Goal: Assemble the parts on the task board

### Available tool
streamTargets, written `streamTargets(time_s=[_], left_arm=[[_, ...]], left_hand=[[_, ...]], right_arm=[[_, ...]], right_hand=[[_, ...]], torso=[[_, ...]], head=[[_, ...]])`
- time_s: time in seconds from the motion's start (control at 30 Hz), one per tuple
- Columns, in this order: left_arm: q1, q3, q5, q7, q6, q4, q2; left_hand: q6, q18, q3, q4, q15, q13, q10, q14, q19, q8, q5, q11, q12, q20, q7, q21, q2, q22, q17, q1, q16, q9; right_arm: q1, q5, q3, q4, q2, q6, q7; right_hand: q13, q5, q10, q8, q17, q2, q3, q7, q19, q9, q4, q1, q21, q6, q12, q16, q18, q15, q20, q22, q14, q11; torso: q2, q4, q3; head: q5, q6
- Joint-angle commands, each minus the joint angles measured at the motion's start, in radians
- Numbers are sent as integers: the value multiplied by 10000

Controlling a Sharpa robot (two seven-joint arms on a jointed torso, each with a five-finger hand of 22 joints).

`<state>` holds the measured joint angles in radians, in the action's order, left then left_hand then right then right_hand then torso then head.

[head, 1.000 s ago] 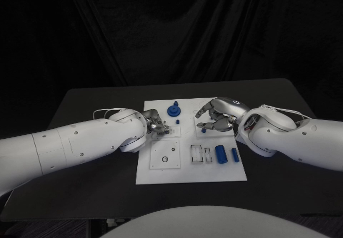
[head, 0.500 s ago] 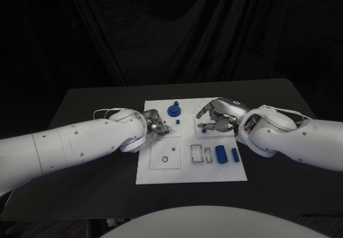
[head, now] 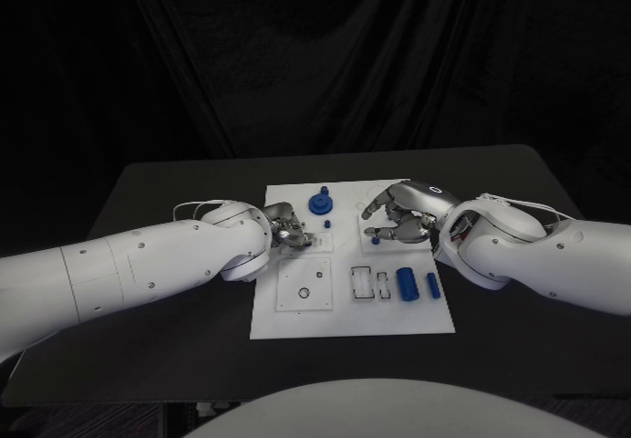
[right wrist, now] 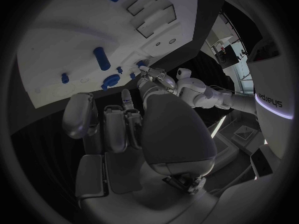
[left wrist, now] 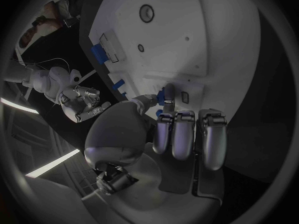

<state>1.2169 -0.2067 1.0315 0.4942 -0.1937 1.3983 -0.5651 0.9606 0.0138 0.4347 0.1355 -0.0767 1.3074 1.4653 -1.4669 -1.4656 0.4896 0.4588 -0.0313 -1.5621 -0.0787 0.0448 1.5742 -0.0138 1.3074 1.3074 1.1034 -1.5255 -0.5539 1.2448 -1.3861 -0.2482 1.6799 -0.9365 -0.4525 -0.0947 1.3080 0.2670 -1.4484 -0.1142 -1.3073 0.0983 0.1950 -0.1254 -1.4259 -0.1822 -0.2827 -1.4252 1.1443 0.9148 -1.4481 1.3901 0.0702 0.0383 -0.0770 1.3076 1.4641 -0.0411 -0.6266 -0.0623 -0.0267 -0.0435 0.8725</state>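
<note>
A small blue part point(left wrist: 167, 95) is pinched by the left hand point(head: 288, 230) over the task board point(head: 345, 319). Grasp of the right hand point(head: 401, 216), above the board, cannot be told.

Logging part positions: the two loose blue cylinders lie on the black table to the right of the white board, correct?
No. In the head view the two blue cylinders lie on the task board itself, near its right edge, not on the black table.

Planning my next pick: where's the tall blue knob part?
Head view: the knob part stands at the board's far edge, between both hands, nearer the left hand.
</note>
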Motion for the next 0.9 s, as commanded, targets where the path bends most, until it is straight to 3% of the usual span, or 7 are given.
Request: streamTargets(time_s=[0.03,0.63,0.67,0.7,0.73,0.83,0.9], left_arm=[[-74,-41,-13,-53,335,1,20],[-79,-41,-13,140,532,-59,-4],[-79,-41,-13,144,542,-54,-8],[-80,-41,-13,148,551,-50,-12],[-80,-41,-13,152,557,-48,-15],[-82,-41,-13,157,564,-53,-21],[-83,-41,-13,136,573,-69,-23]], left_hand=[[4,-138,12,44,-93,2476,960,-783,-1052,0,-2,-56,69,-46,-71,-34,103,2634,1473,-26,33,14],[-80,-138,-246,170,-82,2454,944,-753,-1052,-82,-218,-35,95,-53,-43,-34,-62,2634,1374,-183,89,-66],[-75,-138,-390,284,-71,2457,945,-751,-1052,-98,-521,-28,92,-46,-36,-34,-94,2634,1370,-306,93,-81],[-107,-138,-785,642,-43,2462,948,-747,-1052,-192,-1636,-2,88,-30,-1,-34,-159,2634,1358,-665,102,-82],[-160,-138,-1050,847,-26,2468,952,-748,-1052,-324,-2183,30,82,-11,28,-34,-191,2634,1363,-810,102,-54],[-151,-138,-1702,1355,18,2468,950,-739,-1052,-568,-3056,80,84,32,74,-34,-271,2634,1339,-1194,118,-14],[-142,-138,-2026,1528,29,2472,952,-735,-1052,-686,-3252,85,81,48,92,-34,-265,2634,1331,-1347,124,-8]], right_arm=[[-22,-12,6,-1,-5,71,-229],[-28,-12,6,-5,-6,186,-300],[-29,-12,6,-6,-6,192,-303],[-29,-12,6,-5,-7,199,-307],[-30,-12,6,-5,-9,206,-310],[-31,-12,6,-3,-11,227,-322],[-33,-12,6,-2,-14,246,-334]], right_hand=[[1012,43,83,49,-218,12,61,-10,79,18,22,-96,-86,59,48,-29,193,-62,25,1397,433,6],[974,57,111,60,-173,14,80,-11,101,32,30,-120,-157,65,84,-71,204,-64,22,1376,416,5],[974,57,111,60,-173,14,80,-11,101,32,30,-120,-157,65,84,-71,204,-64,22,1376,416,5],[972,67,111,62,-170,10,86,-11,104,35,32,-127,-168,66,86,-76,206,-64,21,1373,415,5],[972,67,111,62,-170,10,86,-11,104,35,32,-127,-168,66,86,-76,206,-64,21,1373,415,5],[971,80,111,63,-164,8,90,-12,107,38,30,-128,-181,70,87,-81,208,-64,21,1369,413,4],[967,122,112,66,-157,7,106,-11,110,45,35,-145,-197,80,92,-90,210,-64,20,1364,411,6]], torso=[[-1,-1,-1],[0,-2,0],[1,-1,1],[1,0,0],[2,2,0],[0,0,0],[-2,0,-1]], head=[[9,2],[34,2],[33,2],[28,2],[26,2],[24,2],[16,2]])
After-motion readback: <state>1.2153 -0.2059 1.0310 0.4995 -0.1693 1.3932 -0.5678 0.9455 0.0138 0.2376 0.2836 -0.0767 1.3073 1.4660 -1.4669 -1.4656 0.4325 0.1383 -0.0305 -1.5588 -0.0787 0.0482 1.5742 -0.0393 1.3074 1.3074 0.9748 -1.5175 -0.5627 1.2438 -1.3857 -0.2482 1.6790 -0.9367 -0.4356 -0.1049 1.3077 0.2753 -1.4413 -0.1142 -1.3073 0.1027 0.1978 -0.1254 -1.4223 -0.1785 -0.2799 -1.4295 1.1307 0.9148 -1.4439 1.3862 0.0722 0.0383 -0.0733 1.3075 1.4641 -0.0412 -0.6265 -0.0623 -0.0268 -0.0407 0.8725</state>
